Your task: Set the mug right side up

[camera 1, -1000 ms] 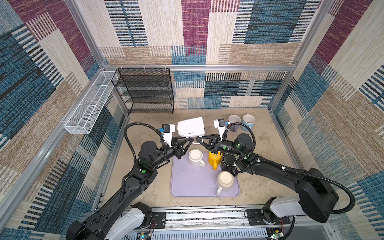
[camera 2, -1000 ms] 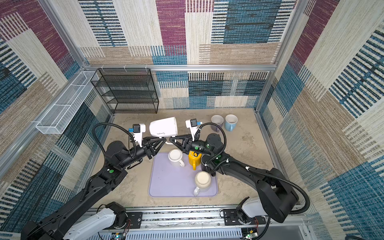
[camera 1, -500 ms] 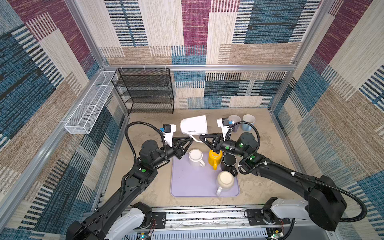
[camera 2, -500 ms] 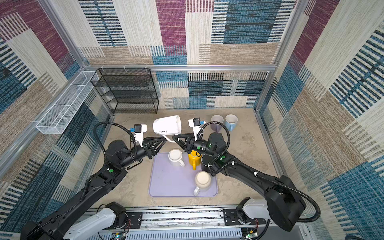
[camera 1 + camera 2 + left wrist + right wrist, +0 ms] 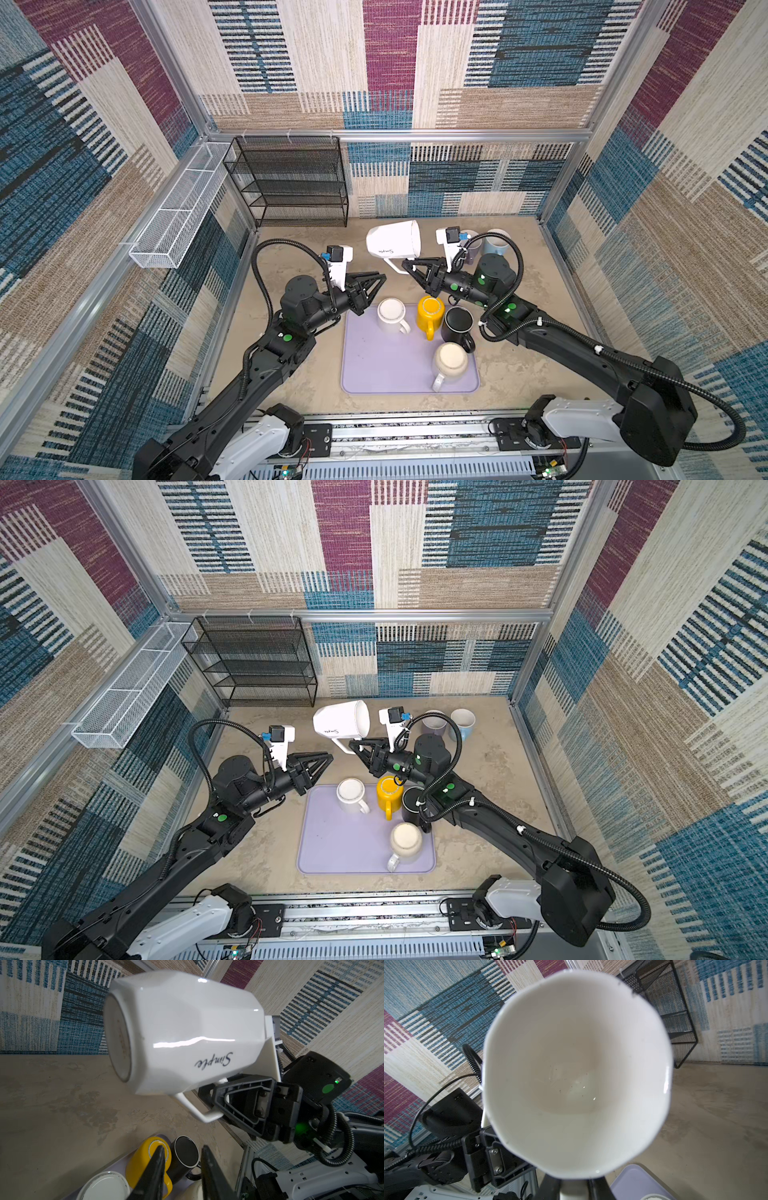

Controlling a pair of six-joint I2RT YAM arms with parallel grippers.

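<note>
Mug (image 5: 392, 245), hard, slick and easy to break, lies sideways in the air just above the right claw (image 5: 404, 262), which squeezes its thin handle (image 5: 191, 1108), while the left claw (image 5: 382, 277) nearby is slightly apart and empty.

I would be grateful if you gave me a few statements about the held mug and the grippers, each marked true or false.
1. The right gripper holds the mug by its handle. True.
2. Two other mugs stand off the mat, at the back right. True.
3. The mug stands on the mat. False: it hangs in the air, on its side.
4. The left gripper also grips the mug. False: it is apart from the mug, jaws slightly open, holding nothing.
5. The mug's mouth faces the right arm. True.
</note>
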